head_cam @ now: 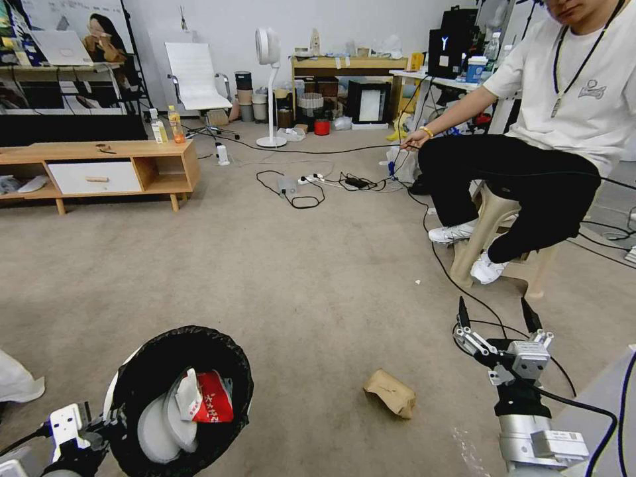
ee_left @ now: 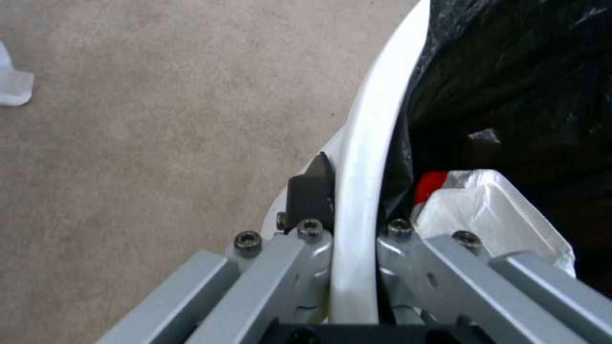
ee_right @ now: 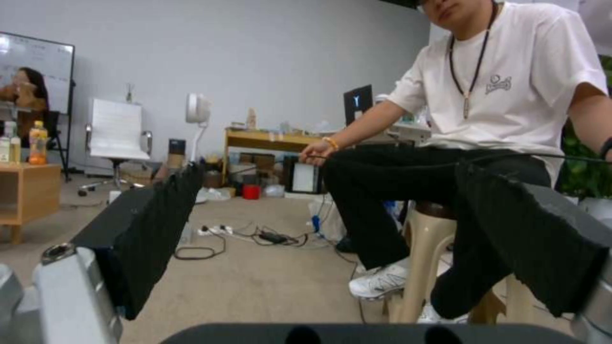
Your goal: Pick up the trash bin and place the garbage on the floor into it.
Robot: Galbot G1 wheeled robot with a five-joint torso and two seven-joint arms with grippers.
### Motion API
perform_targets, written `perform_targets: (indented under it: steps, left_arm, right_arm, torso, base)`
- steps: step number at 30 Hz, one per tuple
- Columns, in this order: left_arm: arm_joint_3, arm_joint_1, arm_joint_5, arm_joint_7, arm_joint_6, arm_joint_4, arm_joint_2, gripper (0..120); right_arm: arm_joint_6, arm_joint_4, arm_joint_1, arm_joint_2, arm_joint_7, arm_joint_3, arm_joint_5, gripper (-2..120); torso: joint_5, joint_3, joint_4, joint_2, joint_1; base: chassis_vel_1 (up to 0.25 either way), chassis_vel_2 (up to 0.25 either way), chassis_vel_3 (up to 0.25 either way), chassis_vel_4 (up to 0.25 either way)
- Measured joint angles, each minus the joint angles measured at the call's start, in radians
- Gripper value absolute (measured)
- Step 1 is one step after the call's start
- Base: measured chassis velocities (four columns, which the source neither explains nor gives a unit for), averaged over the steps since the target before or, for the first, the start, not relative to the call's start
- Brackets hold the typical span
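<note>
The bin (head_cam: 177,397) sat low at the head view's left, its lower edge cut off by the frame, tilted so its black-lined mouth faced up and forward. The left gripper (head_cam: 93,427) was clamped on the bin's near rim; in the left wrist view its fingers (ee_left: 311,193) pinched the white rim (ee_left: 363,191), 1 outside and 1 hidden inside behind the liner. Inside lay a red-white packet (head_cam: 207,397), partly covered by crumpled white plastic (ee_left: 491,210); white round plates lay beside and below it. A white tissue (head_cam: 16,381) was half cut off at the left edge, beside the bin on the carpet (head_cam: 298,285). The brown bag (head_cam: 391,392) lay crumpled on the carpet between the 2 arms, apart from both. The right gripper (head_cam: 495,317) hovered above the floor at lower right, fingers spread wide and holding nothing, pointing towards a seated person. Open carpet stretched ahead to a low wooden cabinet (head_cam: 99,169) and a tangle of cables (head_cam: 311,185).
</note>
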Motion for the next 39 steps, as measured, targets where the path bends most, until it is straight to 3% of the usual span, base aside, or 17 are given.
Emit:
perform_targets:
  steps: [16,25,27,28,29,30,32,34,35,36,38,39]
  left_arm:
    - [-0.007,-0.005,0.0,0.0,-0.001,0.007,-0.001,1]
    - [-0.008,-0.008,0.001,0.0,-0.001,0.015,-0.002,1]
    - [-0.009,-0.006,0.003,0.0,-0.003,0.016,-0.005,1]
    - [-0.009,-0.006,0.003,0.0,-0.003,0.016,-0.005,1]
    - [-0.009,-0.004,0.004,0.001,-0.003,0.016,-0.006,1]
    - [-0.009,-0.004,0.004,0.001,-0.003,0.016,-0.006,1]
    - [-0.011,0.0,0.005,0.001,-0.003,0.013,-0.006,1]
    - [-0.012,0.0,0.005,0.001,-0.003,0.012,-0.006,1]
    - [-0.013,0.001,0.005,0.001,-0.004,0.01,-0.006,1]
    - [-0.013,0.001,0.005,0.001,-0.004,0.01,-0.006,1]
    - [-0.016,0.004,0.005,0.001,-0.004,0.008,-0.006,1]
    - [-0.016,0.004,0.005,0.001,-0.004,0.008,-0.006,1]
  right_arm:
    - [-0.005,-0.044,0.053,-0.026,0.013,-0.009,0.008,100]
    - [-0.151,-0.035,0.076,-0.134,0.066,-0.041,0.112,100]
    - [-0.347,-0.005,0.103,-0.246,0.151,-0.09,0.292,100]
    - [-0.347,-0.005,0.103,-0.246,0.151,-0.09,0.292,100]
    - [-0.428,0.006,0.121,-0.283,0.185,-0.111,0.368,100]
    - [-0.428,0.006,0.121,-0.283,0.185,-0.111,0.368,100]
    - [-0.577,0.014,0.182,-0.357,0.239,-0.18,0.53,100]
    - [-0.63,0.019,0.206,-0.373,0.253,-0.2,0.595,100]
    - [-0.731,0.024,0.257,-0.396,0.279,-0.239,0.725,100]
    - [-0.731,0.024,0.257,-0.396,0.279,-0.239,0.725,100]
    - [-0.849,0.002,0.356,-0.418,0.298,-0.319,0.852,100]
    - [-0.849,0.002,0.356,-0.418,0.298,-0.319,0.852,100]
  torso:
    - [0.0,0.0,0.0,0.0,0.0]
    - [0.0002,0.0,-0.0001,0.0,0.0]
    - [0.0001,0.0,-0.0001,0.0,0.0]
    - [0.0001,0.0,-0.0001,0.0,0.0]
    - [0.0001,0.0,0.0001,0.0,0.0]
    - [0.0001,0.0,0.0001,0.0,0.0]
    - [0.0002,0.0,0.0002,0.0,0.0]
    - [0.0001,0.0,0.0,0.0,0.0]
    - [0.0001,0.0,-0.0001,0.0,0.0]
    - [0.0001,0.0,-0.0001,0.0,0.0]
    - [-0.0003,0.0,0.0003,0.0,0.0]
    - [-0.0003,0.0,0.0003,0.0,0.0]
  base:
    - [-0.024,0.031,0.025,-0.023]
    - [0.0,0.0,0.0,0.0]
    - [0.0,0.0,0.0,0.0]
    - [0.0,0.0,0.0,0.0]
    - [0.0,0.0,0.0,0.0]
    - [0.0,0.0,0.0,0.0]
    - [0.0,0.0,0.0,0.0]
    - [0.0,0.0,0.0,0.0]
    - [0.0,0.0,0.0,0.0]
    - [0.0,0.0,0.0,0.0]
    - [0.0,0.0,0.0,0.0]
    - [0.0,0.0,0.0,0.0]
